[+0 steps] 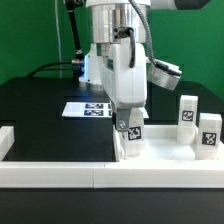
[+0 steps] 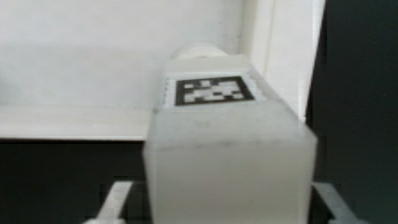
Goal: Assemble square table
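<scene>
Rail (image 1: 60,172): front edge of bench (image 1: 40,110), fences parts in.
Gripper (image 1: 128,118): closed on leg (image 1: 130,135), upright, prob for fitting.
Fitted legs (image 1: 198,127): standing in table top, exterior view's right.

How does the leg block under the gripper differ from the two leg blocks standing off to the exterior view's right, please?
The leg block under the gripper sits between the gripper fingers, upright, over the tray-like table top; the two fitted leg blocks stand upright and untouched. The gripped block is partly hidden by the fingers; the fitted ones show fully. All three are small, white and carry a black-and-white tag.
</scene>
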`<act>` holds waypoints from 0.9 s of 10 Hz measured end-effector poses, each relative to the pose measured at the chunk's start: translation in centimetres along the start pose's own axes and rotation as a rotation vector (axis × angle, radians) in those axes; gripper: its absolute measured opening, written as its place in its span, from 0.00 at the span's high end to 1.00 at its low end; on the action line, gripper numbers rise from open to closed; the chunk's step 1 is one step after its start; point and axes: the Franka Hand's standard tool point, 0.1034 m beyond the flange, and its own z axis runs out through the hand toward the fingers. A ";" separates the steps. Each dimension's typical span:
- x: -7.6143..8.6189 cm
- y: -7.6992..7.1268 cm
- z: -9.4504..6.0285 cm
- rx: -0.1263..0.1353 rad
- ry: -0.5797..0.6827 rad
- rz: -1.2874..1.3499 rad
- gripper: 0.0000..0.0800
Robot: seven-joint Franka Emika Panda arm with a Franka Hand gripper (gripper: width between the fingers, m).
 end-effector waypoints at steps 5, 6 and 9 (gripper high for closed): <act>-2.2 0.0 -0.2 -0.076 0.072 -0.540 0.26; -2.7 0.0 -0.3 -0.067 0.075 -0.677 0.20; -2.3 0.0 -0.3 -0.076 0.070 -0.866 0.19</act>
